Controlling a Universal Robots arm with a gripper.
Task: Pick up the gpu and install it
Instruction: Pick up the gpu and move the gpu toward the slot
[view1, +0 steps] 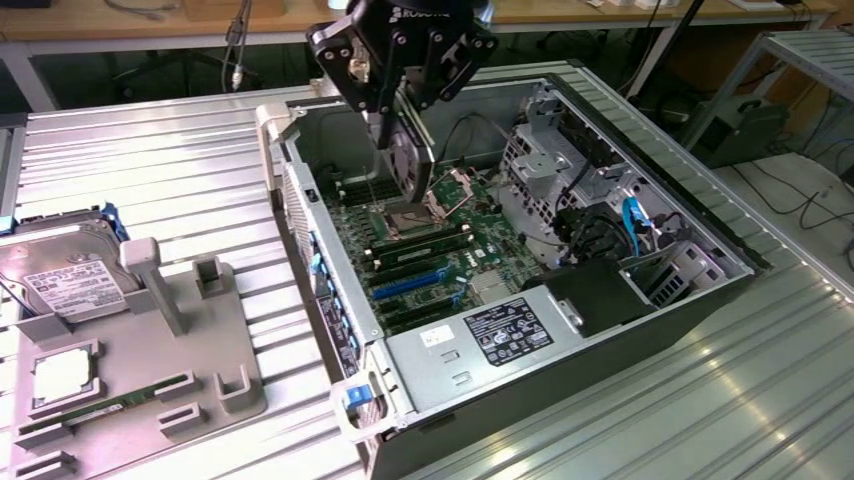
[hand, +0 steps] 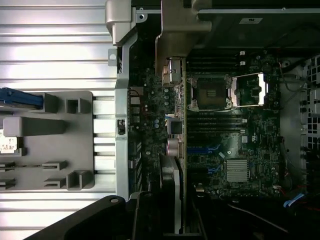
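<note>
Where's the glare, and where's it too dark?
Exterior view: bright glare on the ribbed silver metal table at the exterior view's right, open grey computer case evenly lit inside. Wrist view: table bands blown white, thin black gpu card sunk in shadow.

A black gripper (view1: 400, 120) is shown, built from angular linkage plates joined by round silver pivot pins (view1: 358, 62). White lettering (view1: 430, 14) is printed across its upper body and is cut off by the frame edge. Bare metal faces are seen between the black plates. The fingers (view1: 383, 118) are dark and narrow. In the wrist view, a rounded matte black link (hand: 97, 217) is marked by one small silver screw (hand: 115, 200).
</note>
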